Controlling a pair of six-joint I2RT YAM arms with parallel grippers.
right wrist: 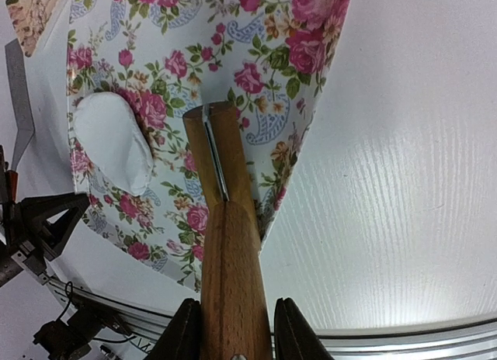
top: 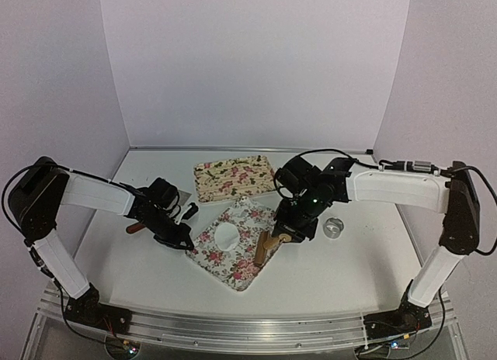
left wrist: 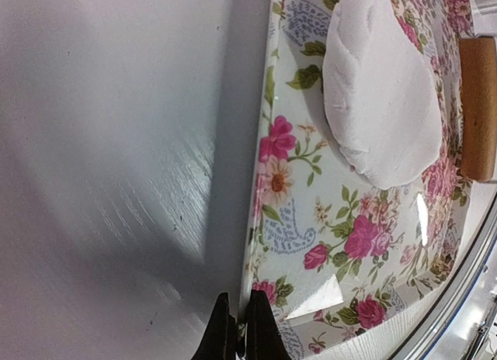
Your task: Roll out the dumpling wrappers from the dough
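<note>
So, right hand (right wrist: 237,330) is partly open, clamped on the wooden rolling pin (right wrist: 229,244) that lies over the flowered tray (right wrist: 303,57), just beside the flat white dough (right wrist: 112,139). Left hand (left wrist: 238,333) is pinched shut on the tray's rim. Metal ring (top: 334,229) sits near the tray on the desk (top: 349,275).

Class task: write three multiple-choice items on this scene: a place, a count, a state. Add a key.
1. The dough lies: A on the near tray; B inside a metal ring; C on the table itself.
2. Flowered trays in view: A one; B two; C three.
3. The right gripper is: A open, empty; B shut on the rolling pin; C out of view.
Key: 1 A, the white patch rests on its flowers; 2 B, near tray plus far tray; 3 B, it clamps the wood.
</note>
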